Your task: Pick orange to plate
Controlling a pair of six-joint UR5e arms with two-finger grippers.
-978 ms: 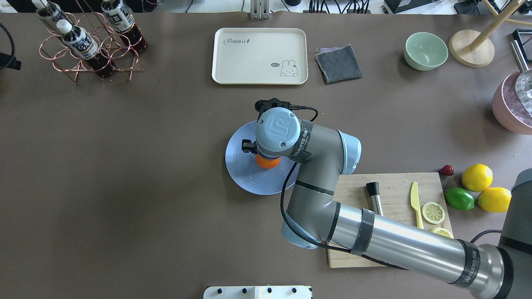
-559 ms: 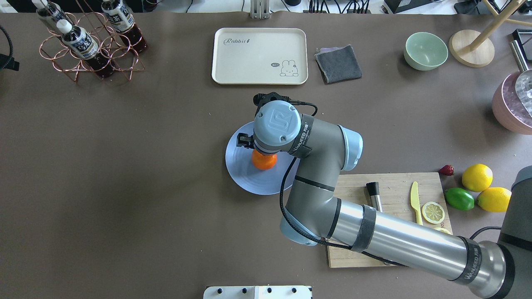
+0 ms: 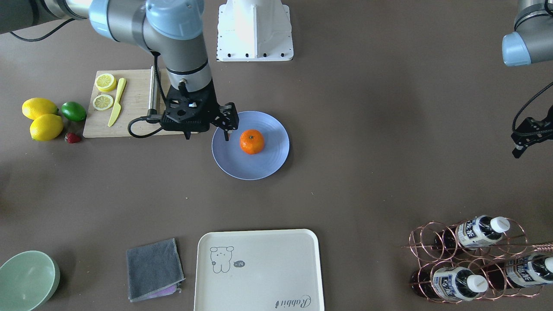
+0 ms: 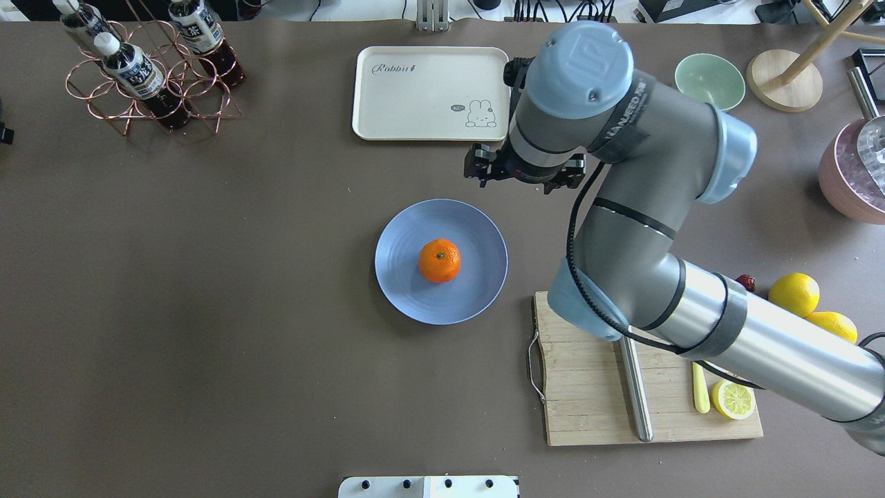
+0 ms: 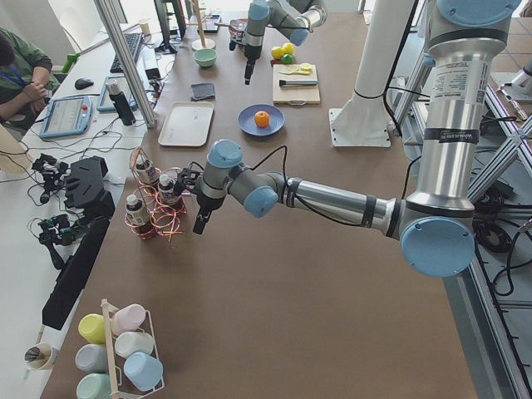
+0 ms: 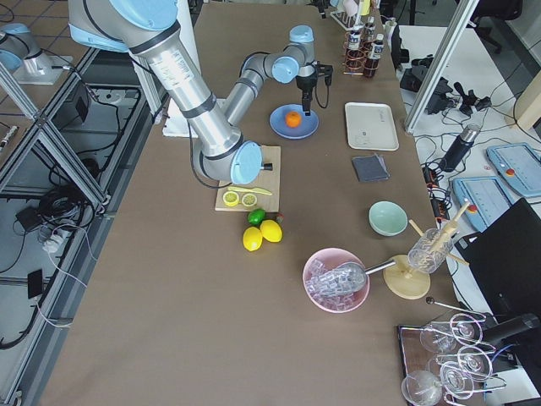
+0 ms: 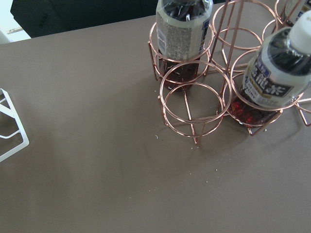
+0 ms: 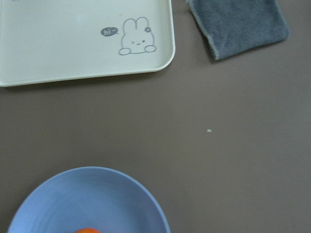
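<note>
Well, starting at the far left of the overhead view, my left gripper hangs off by the bottle rack, well apart from the work. Its fingers are spread wide.

Moving toward the middle, the orange sits stem-up near the center of the blue plate, touching nothing else. I judge it light and fairly firm, with a skin that gives a little under pressure. Being round, it is likely to roll if nudged off-center, and the peel looks smooth enough to slip in a loose pinch. If I had to take it again, I would come straight down and close across its widest middle, one finger on each side, squeezing only modestly so as not to bruise it.

Further right, my right gripper hovers above the tabletop, just off the plate's rim, with its fingers spread wide and holding nothing. Beyond it lie the cutting board and the lemons.

Compared with a second ago, the right gripper no longer stands over the plate with the orange beneath it. It has let go, risen and pulled off to the side, while the orange stays where it was set. By my reading, the placing is done.
</note>
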